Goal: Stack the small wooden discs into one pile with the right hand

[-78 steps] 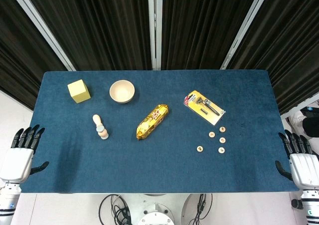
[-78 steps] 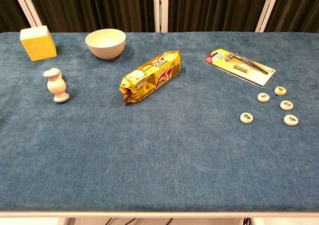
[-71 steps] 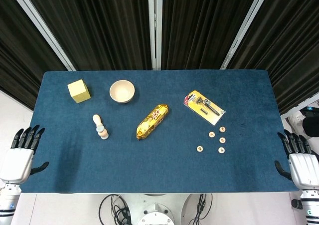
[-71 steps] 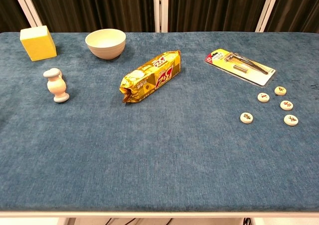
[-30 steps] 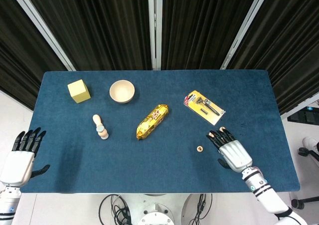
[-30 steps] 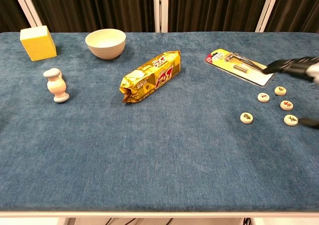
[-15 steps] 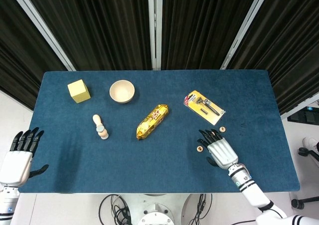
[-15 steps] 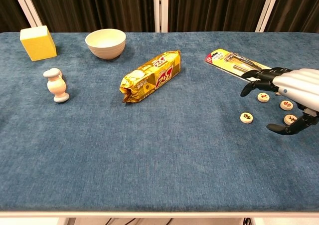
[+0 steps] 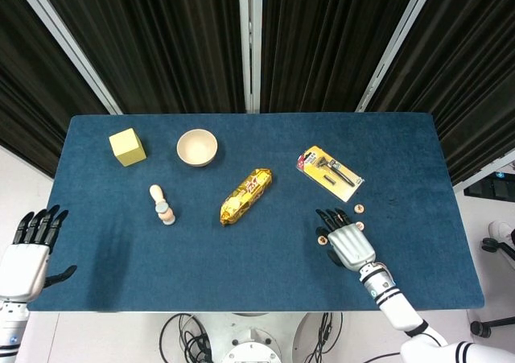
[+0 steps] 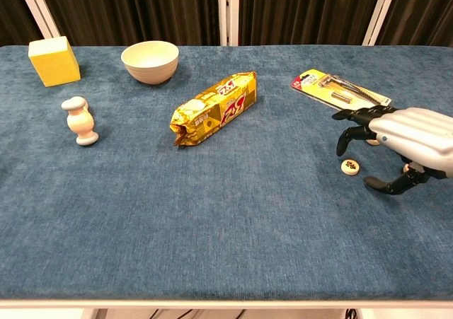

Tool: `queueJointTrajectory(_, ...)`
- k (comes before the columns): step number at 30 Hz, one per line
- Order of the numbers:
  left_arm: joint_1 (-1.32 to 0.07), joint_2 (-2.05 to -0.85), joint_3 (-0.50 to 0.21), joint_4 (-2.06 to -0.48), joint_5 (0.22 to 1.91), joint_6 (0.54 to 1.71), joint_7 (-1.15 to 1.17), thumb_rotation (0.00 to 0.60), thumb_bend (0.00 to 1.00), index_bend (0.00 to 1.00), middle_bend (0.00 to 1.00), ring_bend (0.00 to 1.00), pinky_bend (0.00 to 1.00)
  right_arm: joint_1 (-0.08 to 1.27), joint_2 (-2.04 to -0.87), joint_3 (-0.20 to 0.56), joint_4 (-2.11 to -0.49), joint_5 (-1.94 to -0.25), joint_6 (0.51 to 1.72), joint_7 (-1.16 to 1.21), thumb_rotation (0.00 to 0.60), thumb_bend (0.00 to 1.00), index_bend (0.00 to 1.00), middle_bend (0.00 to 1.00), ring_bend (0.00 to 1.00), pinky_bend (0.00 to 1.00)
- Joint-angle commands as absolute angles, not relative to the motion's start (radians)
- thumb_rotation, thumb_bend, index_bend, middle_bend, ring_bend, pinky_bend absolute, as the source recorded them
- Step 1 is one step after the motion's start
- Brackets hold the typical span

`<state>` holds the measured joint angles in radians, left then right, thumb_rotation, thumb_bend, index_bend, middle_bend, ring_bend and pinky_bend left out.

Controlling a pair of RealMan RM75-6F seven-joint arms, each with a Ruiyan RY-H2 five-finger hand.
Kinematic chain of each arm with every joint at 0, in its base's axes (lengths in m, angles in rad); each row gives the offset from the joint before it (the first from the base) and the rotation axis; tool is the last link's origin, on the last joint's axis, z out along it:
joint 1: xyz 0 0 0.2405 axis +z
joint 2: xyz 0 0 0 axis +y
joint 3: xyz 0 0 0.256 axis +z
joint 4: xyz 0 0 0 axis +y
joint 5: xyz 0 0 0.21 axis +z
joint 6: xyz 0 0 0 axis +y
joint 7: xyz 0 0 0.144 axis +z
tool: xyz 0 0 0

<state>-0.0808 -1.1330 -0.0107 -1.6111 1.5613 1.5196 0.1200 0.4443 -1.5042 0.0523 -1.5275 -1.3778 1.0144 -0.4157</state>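
Note:
Small pale wooden discs with red marks lie on the blue table right of centre. The leftmost disc (image 9: 322, 239) (image 10: 350, 166) shows just beside my right hand's fingertips. Another disc (image 9: 359, 208) lies clear beyond the hand. The rest are hidden under my right hand (image 9: 348, 240) (image 10: 405, 141), which hovers over the group, palm down, fingers spread and holding nothing. In the chest view its thumb curves below the leftmost disc and its fingers arch above it. My left hand (image 9: 28, 254) hangs off the table's left edge, fingers apart and empty.
A razor blister pack (image 9: 330, 172) (image 10: 341, 91) lies just beyond the discs. A gold snack packet (image 9: 246, 195) sits mid-table. Further left are a cream bowl (image 9: 197, 147), a yellow block (image 9: 127, 146) and a small wooden shaker (image 9: 162, 205).
My right hand has come in from the table's right edge and moved left over the discs, covering most of them. The discs have not moved. My left hand has barely moved.

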Motion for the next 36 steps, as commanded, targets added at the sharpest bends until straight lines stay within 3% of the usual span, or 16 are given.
queueJointTrajectory(1,-0.081,-1.132,-0.011,-1.612,1.561,1.518,0.12,0.6,0.09,0.05,0.0,0.0,0.0,0.446,-1.518,0.051,-1.517,-1.368,1.02,-0.426,0.6,0.33,0.34,0.01,0.0,0.0)
queueJointTrajectory(27,-0.082,-1.131,-0.015,-1.614,1.538,1.5,0.111,0.6,0.09,0.05,0.0,0.0,0.0,0.443,-1.568,0.038,-1.476,-1.344,1.076,-0.472,0.6,0.34,0.5,0.03,0.0,0.0)
queueJointTrajectory(36,-0.081,-1.125,-0.015,-1.618,1.538,1.501,0.104,0.6,0.09,0.05,0.0,0.0,0.0,0.427,-1.507,0.039,-1.513,-1.379,1.131,-0.441,0.6,0.34,0.53,0.03,0.0,0.0)
